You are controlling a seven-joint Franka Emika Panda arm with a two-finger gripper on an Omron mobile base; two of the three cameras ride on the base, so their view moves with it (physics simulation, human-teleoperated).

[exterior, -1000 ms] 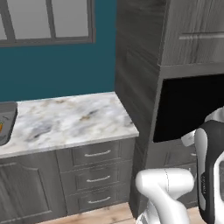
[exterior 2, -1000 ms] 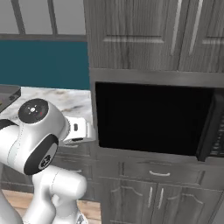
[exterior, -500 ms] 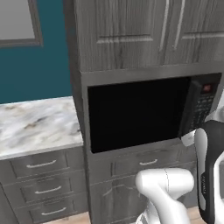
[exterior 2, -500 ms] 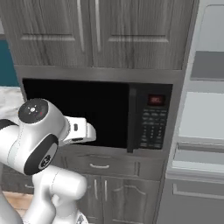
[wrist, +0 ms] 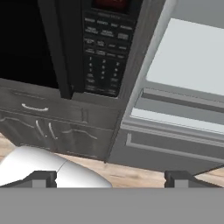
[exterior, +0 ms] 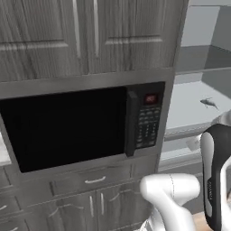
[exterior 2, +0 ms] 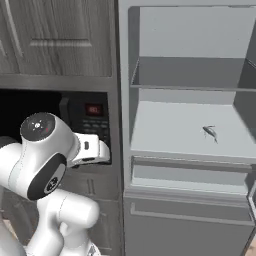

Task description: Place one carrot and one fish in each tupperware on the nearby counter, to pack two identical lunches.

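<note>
A small grey fish (exterior: 208, 103) (exterior 2: 210, 132) lies on a pale grey shelf (exterior 2: 170, 130) in the open compartment right of the microwave. My gripper (wrist: 109, 178) hangs low in front of the cabinets, well short of and below the fish. It is open: the two dark fingertips (wrist: 43, 176) stand wide apart with nothing between them. A thin sliver of the marbled counter (exterior: 2, 152) shows at the far left edge. The carrot and the tupperware are out of view.
A black built-in microwave (exterior: 67, 128) (wrist: 100, 48) sits in a tall dark wood-grain cabinet (exterior: 90, 36), with drawers (wrist: 39, 107) below. Right of it are pale grey shelves (exterior: 198, 72) and a lower drawer front (exterior 2: 185, 220). Wooden floor (wrist: 144, 175) lies beneath.
The whole picture has shifted as the base turned right: the counter slid off to the left, the microwave crossed the views, and the shelves with the fish came in. The gripper stays open.
</note>
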